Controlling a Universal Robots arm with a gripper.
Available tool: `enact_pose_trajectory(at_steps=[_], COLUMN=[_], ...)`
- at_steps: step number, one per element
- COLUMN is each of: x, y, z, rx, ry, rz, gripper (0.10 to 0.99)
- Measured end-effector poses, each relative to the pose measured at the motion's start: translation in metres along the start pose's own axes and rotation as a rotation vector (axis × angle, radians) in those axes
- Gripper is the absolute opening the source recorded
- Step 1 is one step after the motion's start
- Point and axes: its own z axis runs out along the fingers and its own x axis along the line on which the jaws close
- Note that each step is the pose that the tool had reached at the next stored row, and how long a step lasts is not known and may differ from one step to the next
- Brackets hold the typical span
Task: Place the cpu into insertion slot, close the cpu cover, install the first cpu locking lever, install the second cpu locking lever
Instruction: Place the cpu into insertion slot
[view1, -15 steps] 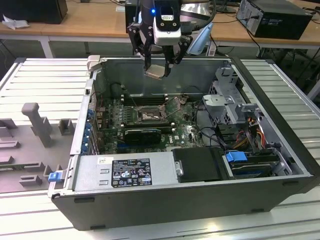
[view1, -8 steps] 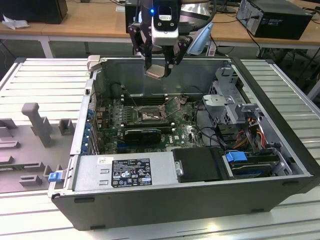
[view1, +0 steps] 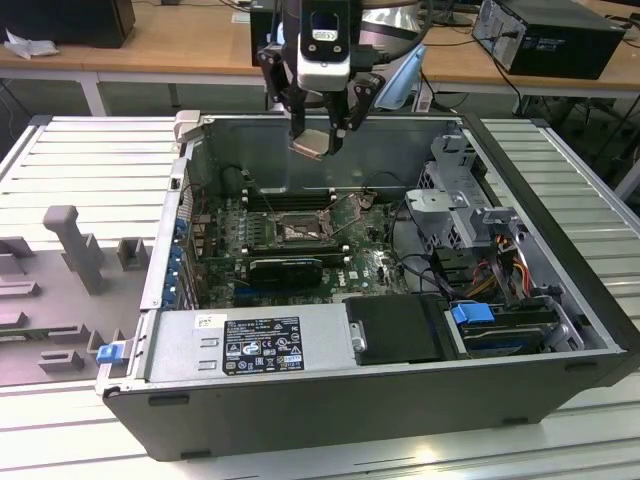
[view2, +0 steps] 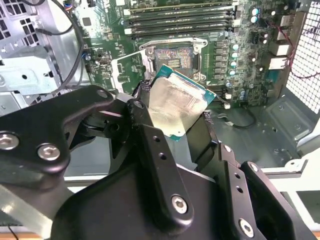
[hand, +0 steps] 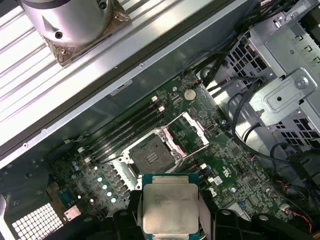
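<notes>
While the gripper (view1: 320, 138) pinches the cpu (hand: 170, 207) by 2 edges, we log it about level with the case's rim, nearly over the insertion slot (hand: 150, 156); the cpu cover (hand: 188, 131) stands open. Risk: the chip hangs tilted; we judge skewed seating could bend pins.

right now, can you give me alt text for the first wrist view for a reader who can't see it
The gripper holds the cpu, a pale silvery square chip, above the green motherboard inside an open computer case. On the board the insertion slot sits empty, with the cpu cover swung open beside it.
</notes>
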Motion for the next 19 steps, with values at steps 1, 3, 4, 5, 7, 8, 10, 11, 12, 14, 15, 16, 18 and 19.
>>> enact_pose_trajectory(at_steps=[1, 3, 4, 5, 7, 8, 10, 11, 12, 14, 15, 16, 18, 19], x=[0.0, 0.0, 0.0, 0.0, 0.0, 0.0, 0.0, 0.0, 0.0, 0.0, 0.0, 0.0, 0.0, 0.0], y=[0.0, 0.0, 0.0, 0.0, 0.0, 0.0, 0.0, 0.0, 0.0, 0.0, 0.0, 0.0, 0.0, 0.0], z=[0.0, 0.0001, 0.0001, 0.0001, 0.0002, 0.0002, 0.0002, 0.0003, 0.0003, 0.0003, 0.0003, 0.0003, 0.0004, 0.0004], rx=[0.0, -0.001, -0.001, -0.001, -0.001, -0.002, -0.002, -0.002, -0.002, -0.003, -0.003, -0.003, -0.003, -0.003], ry=[-0.001, -0.0032, -0.0045, -0.0056, -0.007, -0.008, -0.0102, -0.0113, -0.0119, -0.0133, -0.014, -0.015, -0.0171, -0.0181], rz=[0.011, 0.037, 0.052, 0.066, 0.081, 0.093, 0.118, 0.131, 0.137, 0.154, 0.161, 0.172, 0.197, 0.208], gripper=[0.537, 0.537, 0.537, 0.537, 0.537, 0.537, 0.537, 0.537, 0.537, 0.537, 0.537, 0.537, 0.537, 0.537])
